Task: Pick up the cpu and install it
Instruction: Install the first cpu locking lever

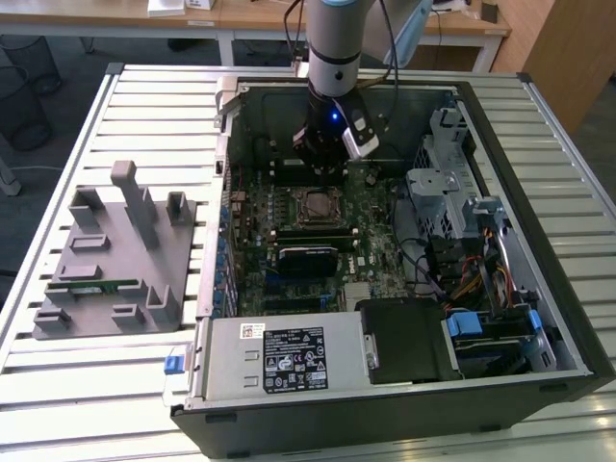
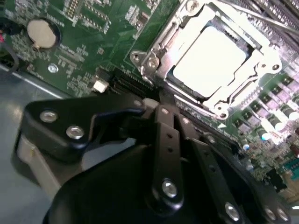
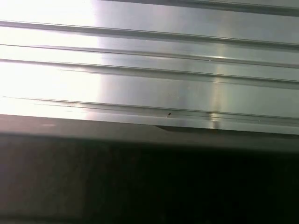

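The cpu (image 1: 315, 205) lies flat in the metal socket frame (image 1: 316, 223) on the green motherboard (image 1: 371, 245), inside the open computer case. In the second wrist view its pale silver top (image 2: 208, 60) shows bright inside the frame (image 2: 154, 60). My gripper (image 1: 322, 162) hangs from the arm just behind the socket, a little above the board and apart from the cpu. The black linkage of the gripper (image 2: 161, 106) stands close in front of the socket's edge, with nothing visibly held.
A grey plastic fixture (image 1: 106, 260) with a green memory stick (image 1: 91, 286) lies on the slatted table (image 1: 58, 385) at the exterior view's left. The case holds a black block (image 1: 308, 258), a power supply (image 1: 279, 356) and drive cages (image 1: 452, 183). Table slats (image 3: 149, 70) show beyond a dark edge.
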`<state>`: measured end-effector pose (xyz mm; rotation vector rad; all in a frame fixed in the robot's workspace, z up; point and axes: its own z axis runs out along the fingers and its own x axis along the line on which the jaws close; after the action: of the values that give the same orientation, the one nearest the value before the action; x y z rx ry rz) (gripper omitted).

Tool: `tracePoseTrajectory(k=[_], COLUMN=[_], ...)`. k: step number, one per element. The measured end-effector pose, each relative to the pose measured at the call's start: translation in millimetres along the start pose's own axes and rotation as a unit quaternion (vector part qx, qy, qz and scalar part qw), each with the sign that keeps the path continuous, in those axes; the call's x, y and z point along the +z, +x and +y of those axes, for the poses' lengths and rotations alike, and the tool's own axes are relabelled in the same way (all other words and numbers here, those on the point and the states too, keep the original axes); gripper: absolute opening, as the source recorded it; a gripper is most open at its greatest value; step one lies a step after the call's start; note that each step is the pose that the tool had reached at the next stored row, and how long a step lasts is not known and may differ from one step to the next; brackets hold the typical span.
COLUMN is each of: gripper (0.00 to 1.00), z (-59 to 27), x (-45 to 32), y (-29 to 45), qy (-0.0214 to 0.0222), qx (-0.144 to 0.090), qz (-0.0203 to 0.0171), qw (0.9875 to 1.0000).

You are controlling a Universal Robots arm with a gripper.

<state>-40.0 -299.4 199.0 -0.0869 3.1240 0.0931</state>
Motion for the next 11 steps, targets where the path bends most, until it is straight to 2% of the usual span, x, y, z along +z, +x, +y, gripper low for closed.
tracePoseTrajectory(k=[5,11], gripper=[0.11,0.11], z=[0.2,-2.7], x=[-5.7,-6.0], y=[0.0,0.1], qy=[0.0001,0.0002], qx=[0.000,0.000], qz=[0.0001,0.0001], qw=[1.0000,1.0000])
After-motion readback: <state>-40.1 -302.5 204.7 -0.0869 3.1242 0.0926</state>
